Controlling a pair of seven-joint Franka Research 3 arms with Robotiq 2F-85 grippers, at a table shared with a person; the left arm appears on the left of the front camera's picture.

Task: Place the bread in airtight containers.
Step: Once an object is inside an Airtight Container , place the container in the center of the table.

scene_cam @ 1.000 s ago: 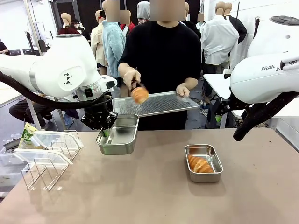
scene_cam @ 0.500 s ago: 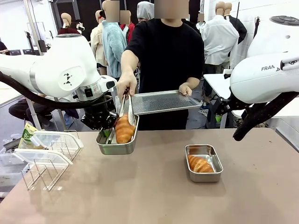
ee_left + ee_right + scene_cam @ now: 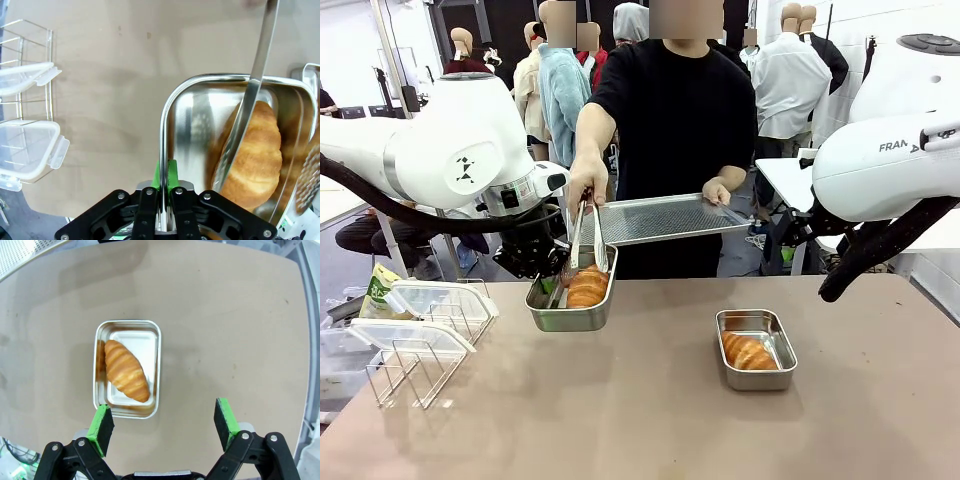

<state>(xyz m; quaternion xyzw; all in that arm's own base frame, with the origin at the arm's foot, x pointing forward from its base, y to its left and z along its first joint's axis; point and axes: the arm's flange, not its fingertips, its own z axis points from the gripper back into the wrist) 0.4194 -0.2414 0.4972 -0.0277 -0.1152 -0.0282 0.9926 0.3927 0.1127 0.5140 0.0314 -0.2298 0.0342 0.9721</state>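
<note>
Steel left tin [image 3: 558,318] we saw left of centre on table [image 3: 650,430], left gripper [image 3: 165,172] clamped on its rim. Person's hand [image 3: 586,185] held tongs [image 3: 582,238] on roll [image 3: 588,288] inside it. Right gripper [image 3: 164,424] hung, fingers wide apart, over right tin [image 3: 127,326]; second roll [image 3: 126,371] lay inside.

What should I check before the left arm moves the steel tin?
1. Left pincer shut on the rim of the shiny rectangular steel tin: ok.
2. Golden-brown ridged roll lying inside that tin: ok.
3. Person's metal tongs clear of the tin: not ok, they reach into it.
4. Right pincer open above the second steel tin: ok.
5. Clear white-rimmed lids fitted: not ok, both on the white wire rack.
</note>
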